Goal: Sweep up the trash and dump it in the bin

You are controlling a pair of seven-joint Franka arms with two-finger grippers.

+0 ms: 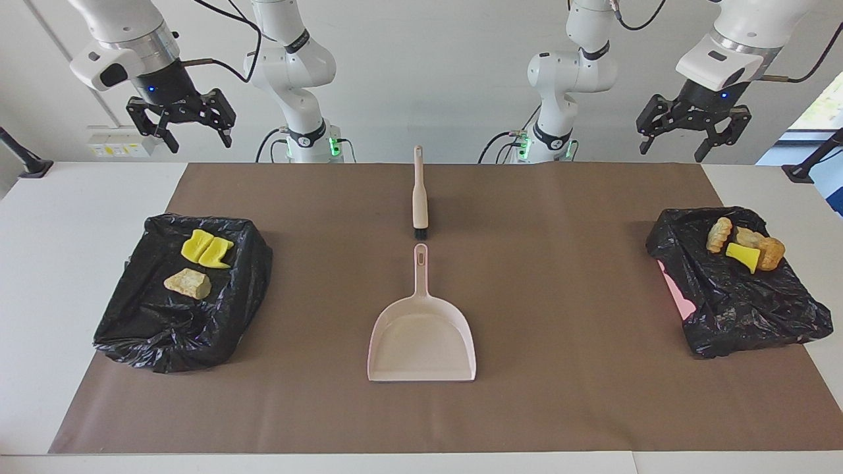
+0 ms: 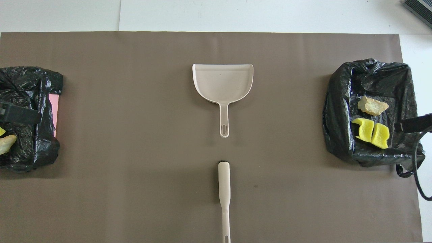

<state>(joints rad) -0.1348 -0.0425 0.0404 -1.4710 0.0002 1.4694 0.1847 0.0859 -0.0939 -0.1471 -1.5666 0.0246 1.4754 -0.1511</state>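
The trash lies in two black-bag-lined bins. The bin (image 1: 178, 316) at the right arm's end holds two yellow scraps (image 1: 206, 250) (image 2: 371, 134) and a tan scrap (image 1: 188, 283). Several scraps (image 1: 744, 245) lie at the robot-side corner of the bin (image 1: 737, 303) at the left arm's end. A pink dustpan (image 1: 421, 339) (image 2: 222, 81) lies mid-table with a brush (image 1: 419, 197) (image 2: 224, 189) nearer the robots, handle end toward them. My right gripper (image 1: 199, 141) hangs open high over the table's robot-side edge. My left gripper (image 1: 688, 139) hangs open likewise at its own end.
A brown mat (image 1: 560, 276) covers the table's middle, with white tabletop (image 1: 53, 230) at both ends. A pink patch (image 1: 678, 293) shows under the bag of the bin at the left arm's end. Black mounts (image 1: 26, 164) stand at the table's robot-side corners.
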